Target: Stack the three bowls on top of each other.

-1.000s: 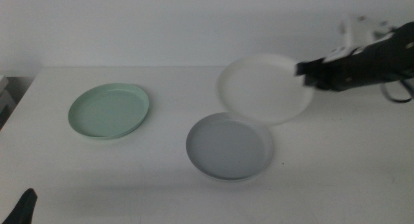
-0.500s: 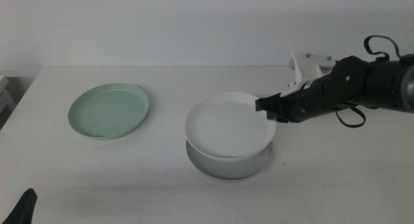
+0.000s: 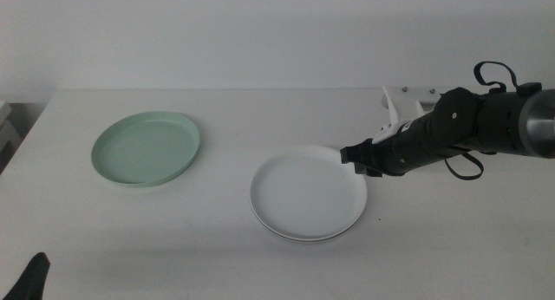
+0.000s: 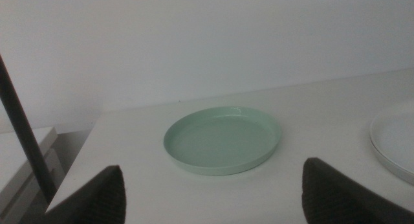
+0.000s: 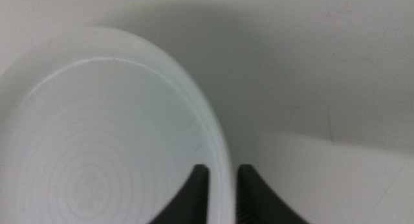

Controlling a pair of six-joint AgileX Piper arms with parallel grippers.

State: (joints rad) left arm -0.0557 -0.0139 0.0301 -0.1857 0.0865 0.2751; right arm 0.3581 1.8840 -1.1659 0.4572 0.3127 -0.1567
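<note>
White bowl point(image 3: 308, 194): you find it just right of centre in the middle view, nested on the grey bowl point(image 3: 286, 231), of which only a thin edge shows along the lower rim. Nothing lies in the white bowl; its inner face shows faint concentric rings in the right wrist view.

Mint green bowl point(image 3: 146, 149): you find it at centre left of the middle view, alone on the white table point(image 3: 217, 265), well apart from the stack, holding nothing.

Right gripper point(image 3: 355, 156): it reaches in from the right side of the middle view to the upper right rim of the white bowl. In the right wrist view its jaws stand narrow, one on either side of the rim; you cannot tell whether they press it.

Left gripper point(image 4: 210, 188): it sits at the lower left corner of the middle view, jaws spread wide, facing the mint green bowl.

Markings: no writing can be read on any bowl.
</note>
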